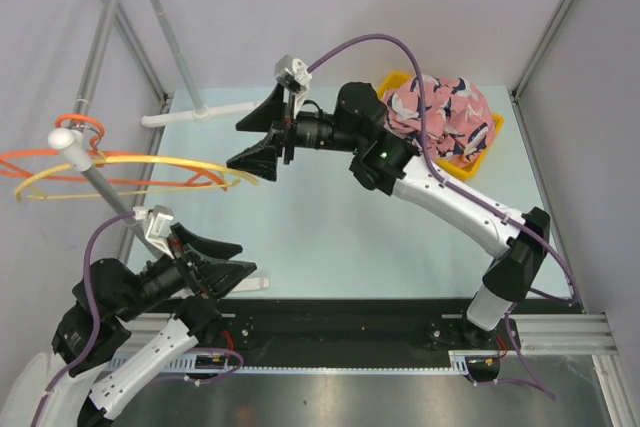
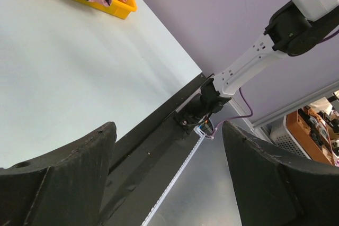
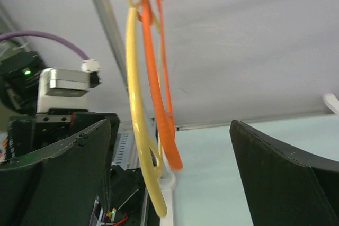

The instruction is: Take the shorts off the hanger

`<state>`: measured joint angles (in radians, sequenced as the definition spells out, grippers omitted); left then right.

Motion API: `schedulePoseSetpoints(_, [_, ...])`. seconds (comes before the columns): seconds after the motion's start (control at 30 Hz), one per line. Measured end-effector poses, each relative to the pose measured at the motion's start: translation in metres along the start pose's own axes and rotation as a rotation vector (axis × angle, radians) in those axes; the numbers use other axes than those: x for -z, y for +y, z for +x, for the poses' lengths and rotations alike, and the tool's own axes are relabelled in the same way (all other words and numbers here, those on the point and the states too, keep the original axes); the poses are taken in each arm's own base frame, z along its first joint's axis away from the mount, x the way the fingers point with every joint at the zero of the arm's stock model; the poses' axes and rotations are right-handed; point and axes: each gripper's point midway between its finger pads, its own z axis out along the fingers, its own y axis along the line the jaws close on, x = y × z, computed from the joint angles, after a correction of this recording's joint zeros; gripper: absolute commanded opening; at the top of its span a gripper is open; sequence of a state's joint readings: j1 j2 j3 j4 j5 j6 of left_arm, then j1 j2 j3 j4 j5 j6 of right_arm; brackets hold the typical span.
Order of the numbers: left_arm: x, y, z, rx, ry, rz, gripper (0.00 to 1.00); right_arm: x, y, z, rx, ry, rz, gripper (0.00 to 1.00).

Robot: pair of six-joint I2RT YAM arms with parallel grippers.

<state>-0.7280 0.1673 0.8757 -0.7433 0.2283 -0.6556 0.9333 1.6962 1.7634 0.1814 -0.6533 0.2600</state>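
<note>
1. Right gripper (image 1: 238,144) of mine hangs above the middle of the pale table (image 1: 330,232). Its jaws are spread wide and clamped on nothing, and it points left toward the rack (image 1: 100,42).
2. Through my right wrist camera, my black fingers (image 3: 63,178) frame a yellow hanger (image 3: 139,130) and an orange hanger (image 3: 161,104). The two hang side by side beyond my fingertips and do not touch them.
3. From above, both hangers hang from the rack at the table's left side, and their loops reach out toward my right gripper.
4. Left gripper (image 1: 245,259) sits near the table's near-left corner, just beside the rack's pole. Its jaws are likewise wide apart and hold nothing.
5. My left wrist camera looks between its own fingers across the table's front rail to the right arm's base (image 2: 204,104).
6. Pink shark-print shorts (image 1: 445,117) lie bunched in a yellow tray (image 1: 396,78) at the table's far right corner, behind my right arm. They are well apart from both grippers and from the hangers.
7. A corner of that tray, with the printed fabric heaped in it, also shows at the top of my left wrist view.
8. Whether the plain navy pair lies in the same heap, I cannot tell. The dark patches could be print or another garment.
</note>
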Motion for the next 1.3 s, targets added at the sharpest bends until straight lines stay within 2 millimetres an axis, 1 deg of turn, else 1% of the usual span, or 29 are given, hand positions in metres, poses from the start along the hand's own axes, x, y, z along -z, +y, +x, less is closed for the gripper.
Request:
schedulePoseSetpoints(0.07, [-0.001, 0.002, 0.002, 0.001, 0.005, -0.004, 0.85, 0.010, -0.011, 0.003, -0.027, 0.008, 0.091, 1.00])
schedulePoseSetpoints(0.13, [-0.002, 0.004, 0.004, 0.004, 0.010, -0.008, 0.86, 0.026, -0.019, 0.006, -0.054, 0.013, 0.181, 1.00])
schedulePoseSetpoints(0.2, [-0.004, 0.007, 0.007, 0.005, 0.015, -0.012, 0.86, 0.048, -0.025, 0.009, -0.085, 0.027, 0.267, 1.00])
schedulePoseSetpoints(0.3, [-0.007, 0.012, 0.012, 0.008, 0.024, -0.019, 0.86, 0.087, -0.038, 0.014, -0.128, 0.053, 0.444, 1.00])
schedulePoseSetpoints(0.33, [-0.008, 0.014, 0.015, 0.010, 0.029, -0.023, 0.86, 0.098, -0.043, 0.016, -0.139, 0.061, 0.497, 1.00])
schedulePoseSetpoints(0.4, [-0.012, 0.018, 0.020, 0.015, 0.036, -0.026, 0.86, 0.121, -0.051, 0.025, -0.172, 0.090, 0.614, 1.00])
schedulePoseSetpoints(0.47, [-0.018, 0.025, 0.028, 0.030, 0.049, -0.032, 0.87, 0.139, -0.058, 0.043, -0.208, 0.134, 0.707, 1.00])
schedulePoseSetpoints(0.53, [-0.025, 0.032, 0.037, 0.047, 0.066, -0.036, 0.87, 0.159, -0.063, 0.078, -0.262, 0.206, 0.789, 1.00])
schedulePoseSetpoints(0.57, [-0.029, 0.036, 0.042, 0.057, 0.075, -0.040, 0.87, 0.168, -0.065, 0.102, -0.295, 0.251, 0.824, 1.00])
schedulePoseSetpoints(0.63, [-0.035, 0.042, 0.051, 0.078, 0.091, -0.045, 0.87, 0.187, -0.065, 0.153, -0.371, 0.343, 0.871, 1.00])
schedulePoseSetpoints(0.67, [-0.039, 0.046, 0.055, 0.089, 0.098, -0.045, 0.87, 0.199, -0.062, 0.188, -0.421, 0.400, 0.891, 1.00])
schedulePoseSetpoints(0.7, [-0.042, 0.049, 0.060, 0.100, 0.105, -0.046, 0.87, 0.210, -0.056, 0.215, -0.465, 0.451, 0.909, 1.00])
schedulePoseSetpoints(0.73, [-0.045, 0.052, 0.065, 0.112, 0.117, -0.048, 0.87, 0.225, -0.047, 0.249, -0.522, 0.512, 0.929, 1.00])
schedulePoseSetpoints(0.77, [-0.048, 0.055, 0.070, 0.127, 0.124, -0.048, 0.87, 0.239, -0.036, 0.276, -0.571, 0.562, 0.943, 1.00])
schedulePoseSetpoints(0.83, [-0.053, 0.062, 0.080, 0.153, 0.135, -0.049, 0.88, 0.257, -0.018, 0.306, -0.636, 0.604, 0.959, 1.00])
schedulePoseSetpoints(0.87, [-0.055, 0.064, 0.084, 0.166, 0.142, -0.048, 0.88, 0.264, -0.009, 0.313, -0.660, 0.597, 0.963, 1.00])
schedulePoseSetpoints(0.93, [-0.060, 0.069, 0.094, 0.195, 0.151, -0.039, 0.88, 0.268, 0.004, 0.313, -0.682, 0.531, 0.949, 1.00])
schedulePoseSetpoints(0.97, [-0.062, 0.072, 0.100, 0.212, 0.158, -0.036, 0.88, 0.268, 0.011, 0.307, -0.695, 0.467, 0.932, 1.00])
schedulePoseSetpoints(1.03, [-0.066, 0.078, 0.112, 0.247, 0.177, -0.034, 0.88, 0.266, 0.019, 0.292, -0.707, 0.341, 0.899, 1.00])
schedulePoseSetpoints(1.07, [-0.067, 0.082, 0.118, 0.262, 0.188, -0.040, 0.88, 0.266, 0.022, 0.284, -0.720, 0.248, 0.877, 1.00])
schedulePoseSetpoints(1.1, [-0.069, 0.083, 0.122, 0.276, 0.194, -0.038, 0.88, 0.267, 0.028, 0.280, -0.733, 0.185, 0.856, 1.00])
schedulePoseSetpoints(1.2, [-0.071, 0.089, 0.135, 0.322, 0.203, -0.027, 0.88, 0.282, 0.035, 0.284, -0.801, -0.003, 0.816, 1.00])
schedulePoseSetpoints(1.23, [-0.072, 0.091, 0.139, 0.338, 0.205, -0.025, 0.89, 0.291, 0.038, 0.293, -0.844, -0.059, 0.810, 1.00])
schedulePoseSetpoints(1.27, [-0.072, 0.091, 0.141, 0.348, 0.207, -0.023, 0.89, 0.295, 0.039, 0.298, -0.871, -0.088, 0.808, 1.00])
schedulePoseSetpoints(1.3, [-0.072, 0.092, 0.143, 0.360, 0.208, -0.017, 0.89, 0.297, 0.042, 0.292, -0.894, -0.150, 0.785, 1.00])
